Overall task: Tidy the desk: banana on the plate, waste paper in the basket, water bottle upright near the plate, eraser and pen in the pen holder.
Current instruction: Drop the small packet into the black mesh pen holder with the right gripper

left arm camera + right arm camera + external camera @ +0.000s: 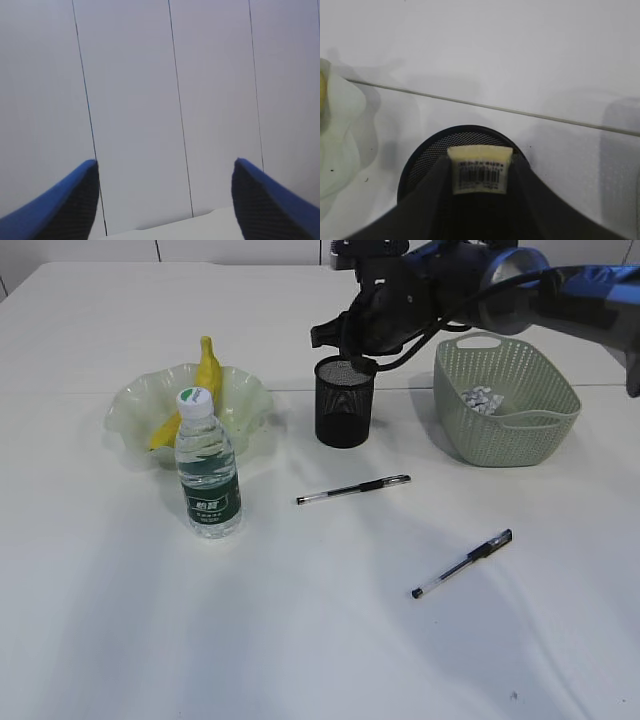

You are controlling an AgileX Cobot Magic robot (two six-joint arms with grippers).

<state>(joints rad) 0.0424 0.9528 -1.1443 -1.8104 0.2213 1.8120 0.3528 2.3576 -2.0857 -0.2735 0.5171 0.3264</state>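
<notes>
My right gripper (pixel 479 170) is shut on the pale-yellow eraser (pixel 480 169) and holds it just above the mouth of the black mesh pen holder (pixel 344 402), also in the right wrist view (pixel 427 152). The banana (pixel 195 385) lies in the pale-green plate (pixel 135 400). The water bottle (pixel 207 465) stands upright in front of the plate. The waste paper (pixel 482 399) lies in the sage-green basket (pixel 505 430). Two pens (pixel 353 490) (pixel 462 564) lie on the white desk (pixel 320 620). My left gripper (pixel 165 200) is open, empty, and faces a panelled wall.
The plate's edge shows at the left of the right wrist view (pixel 335 130). A seam crosses the desk behind the pen holder (pixel 520 111). The right arm (pixel 480 290) reaches in from the upper right above the basket.
</notes>
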